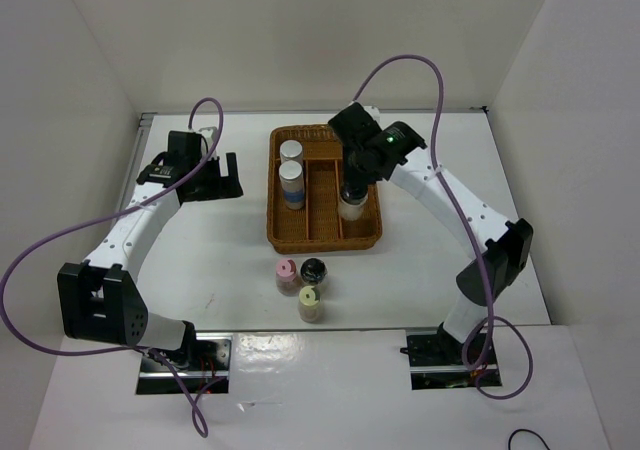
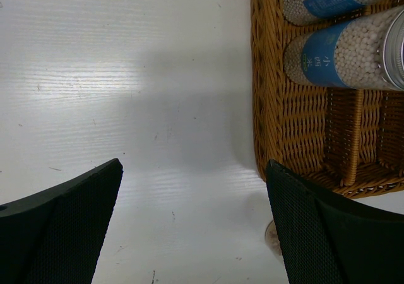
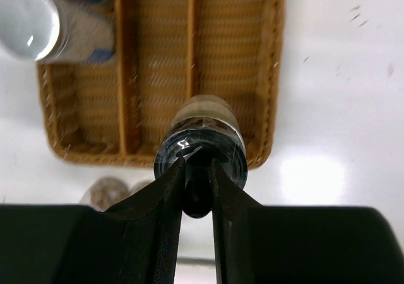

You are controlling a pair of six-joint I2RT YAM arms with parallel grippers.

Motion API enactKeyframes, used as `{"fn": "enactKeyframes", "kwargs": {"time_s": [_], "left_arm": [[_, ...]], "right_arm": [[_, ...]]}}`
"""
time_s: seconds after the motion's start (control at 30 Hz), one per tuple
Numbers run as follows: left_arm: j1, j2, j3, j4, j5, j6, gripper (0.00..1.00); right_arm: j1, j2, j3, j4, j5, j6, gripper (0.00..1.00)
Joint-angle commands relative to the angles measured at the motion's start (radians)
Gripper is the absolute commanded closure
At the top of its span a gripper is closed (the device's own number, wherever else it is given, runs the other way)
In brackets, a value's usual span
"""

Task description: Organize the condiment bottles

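My right gripper (image 3: 197, 165) is shut on the black top of a clear condiment bottle (image 3: 205, 117). The bottle is upright over the right compartment of the wicker basket (image 1: 325, 232), toward its near end (image 1: 351, 208). I cannot tell whether it rests on the basket floor. Two silver-capped, blue-labelled bottles (image 1: 291, 151) (image 1: 291, 174) stand in the left compartment. On the table before the basket stand a pink-capped bottle (image 1: 287, 272), a black-topped one (image 1: 313, 270) and a yellow-capped one (image 1: 311, 303). My left gripper (image 1: 215, 175) (image 2: 194, 165) is open over bare table, left of the basket.
The basket's middle compartment (image 1: 323, 195) holds nothing. White walls enclose the table on three sides. In the left wrist view the basket's wicker wall (image 2: 278, 126) lies close to the right finger (image 2: 334, 233).
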Motion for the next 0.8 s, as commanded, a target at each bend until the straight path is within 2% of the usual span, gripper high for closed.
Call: {"fn": "enactKeyframes", "kwargs": {"time_s": [0.0,0.17,0.3,0.6,0.77], "left_arm": [[0.006,-0.025,-0.006,0.021,-0.007,0.001,0.0],[0.006,-0.025,-0.006,0.021,-0.007,0.001,0.0],[0.006,-0.025,0.003,0.021,-0.007,-0.008,0.0],[0.006,0.005,0.032,0.021,-0.007,-0.008,0.0],[0.006,0.014,0.041,0.031,-0.007,-0.008,0.0]], "right_arm": [[-0.047,0.02,0.073,0.077,0.098,-0.085,1.0],[-0.18,0.069,0.108,0.157,0.003,-0.12,1.0],[-0.226,0.106,0.119,0.226,-0.034,-0.153,1.0],[-0.226,0.258,0.256,0.29,-0.087,-0.173,1.0],[-0.226,0.325,0.297,0.323,-0.06,-0.183,1.0]]}}
